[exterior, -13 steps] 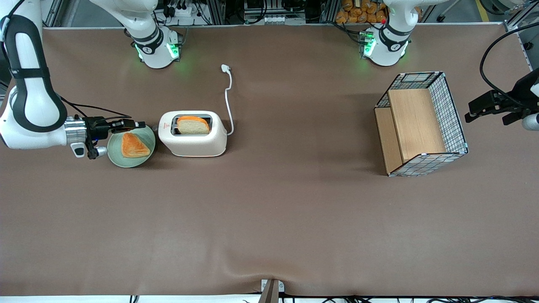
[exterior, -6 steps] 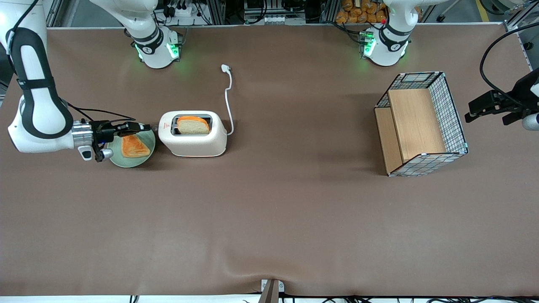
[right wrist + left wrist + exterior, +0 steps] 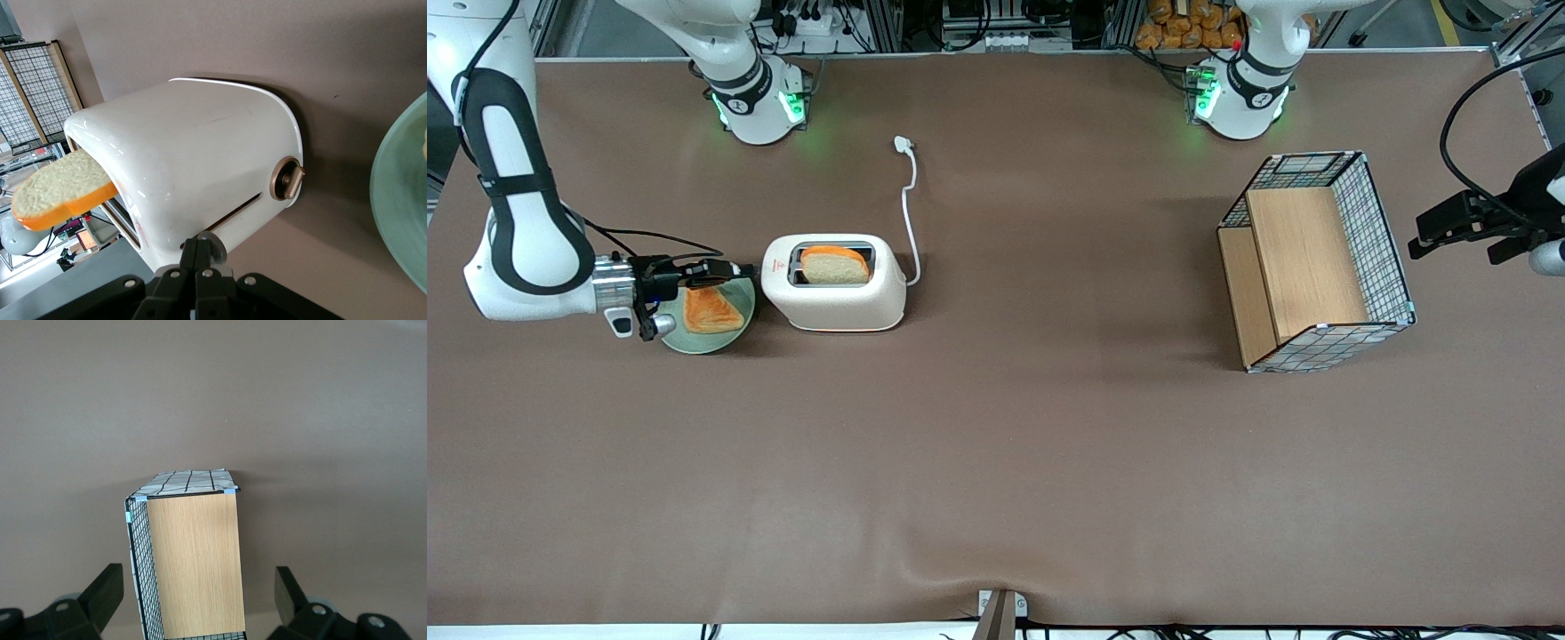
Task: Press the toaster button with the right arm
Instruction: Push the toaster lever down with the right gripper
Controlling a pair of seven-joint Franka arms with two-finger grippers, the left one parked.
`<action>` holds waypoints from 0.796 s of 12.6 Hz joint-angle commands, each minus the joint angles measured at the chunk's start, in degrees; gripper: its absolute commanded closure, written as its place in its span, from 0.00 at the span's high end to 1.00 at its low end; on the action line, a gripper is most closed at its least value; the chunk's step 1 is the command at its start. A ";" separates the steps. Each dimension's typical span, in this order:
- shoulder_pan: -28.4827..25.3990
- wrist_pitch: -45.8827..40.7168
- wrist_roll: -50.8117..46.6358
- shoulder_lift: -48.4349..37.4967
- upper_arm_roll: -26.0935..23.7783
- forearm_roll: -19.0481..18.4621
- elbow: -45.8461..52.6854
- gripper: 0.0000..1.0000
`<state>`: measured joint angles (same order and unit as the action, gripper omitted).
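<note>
The cream-white toaster (image 3: 845, 302) stands on the brown table with a slice of bread (image 3: 834, 265) sticking out of its slot. My right arm (image 3: 525, 240) reaches level over a green plate toward the toaster's narrow end by the red logo. The gripper (image 3: 740, 270) is shut with nothing between its fingers, and its tips sit right at that end. In the right wrist view the shut gripper (image 3: 199, 245) lies against the small grey toaster button (image 3: 214, 247), at the end of the lever groove. A bronze round dial (image 3: 287, 179) sits on the same end of the toaster (image 3: 200, 147).
A green plate (image 3: 729, 332) carrying an orange-crusted toast slice (image 3: 710, 311) lies under the gripper, beside the toaster. The white power cord (image 3: 908, 209) trails from the toaster away from the front camera. A wire basket with wooden panels (image 3: 1316, 258) stands toward the parked arm's end.
My right arm has come down a little and edged toward the toaster, bringing the shut gripper tips closer to the toaster's narrow end. The toaster and the bread have not moved.
</note>
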<state>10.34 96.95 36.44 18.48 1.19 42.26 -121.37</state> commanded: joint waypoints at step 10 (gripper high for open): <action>-0.15 3.59 6.97 3.83 0.04 2.04 -1.68 0.00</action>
<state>10.29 99.10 40.07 20.54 1.26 43.08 -122.09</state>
